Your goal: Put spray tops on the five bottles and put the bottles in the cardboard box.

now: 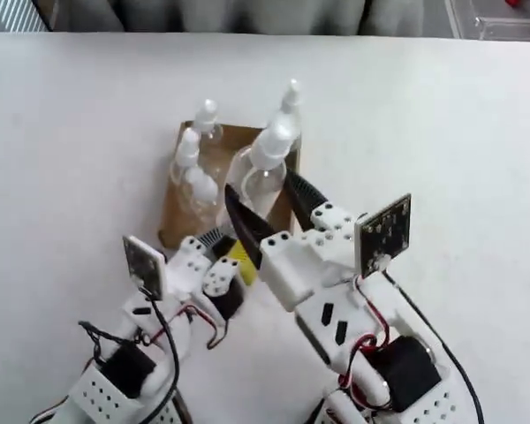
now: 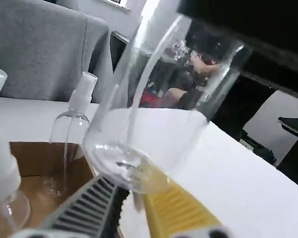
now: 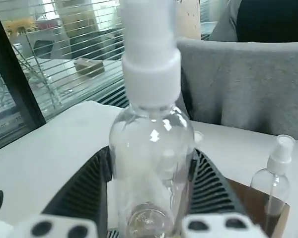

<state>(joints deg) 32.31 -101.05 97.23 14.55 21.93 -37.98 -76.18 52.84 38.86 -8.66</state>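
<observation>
A white table (image 1: 442,115) is filling the middle of the room, with a grey upholstered seat (image 3: 248,84) standing behind its far edge and slatted blinds (image 3: 64,44) hanging over a window off to one side. The cardboard box (image 1: 170,216) is sitting open near the middle of the table, just in front of the two arms. A cluster of capped bottles (image 1: 194,163) is standing upright along its left side, and a lone bottle (image 1: 291,99) is standing at its far right corner. The right gripper (image 1: 259,181) is hanging over the near right part of the box. Its black fingers (image 3: 89,191) are pressing against both sides of a clear bottle (image 1: 263,172) and holding it upright, with a white spray top (image 3: 149,64) sitting on its neck (whether its base is touching the box floor I cannot tell). The left gripper (image 1: 228,249) is sitting low at the box's near edge, just beside the right one. Its grey and yellow fingers (image 2: 176,213) are lying almost together with a mere sliver between them, gripping nothing, and their tips are pointing at the base of the held bottle.
</observation>
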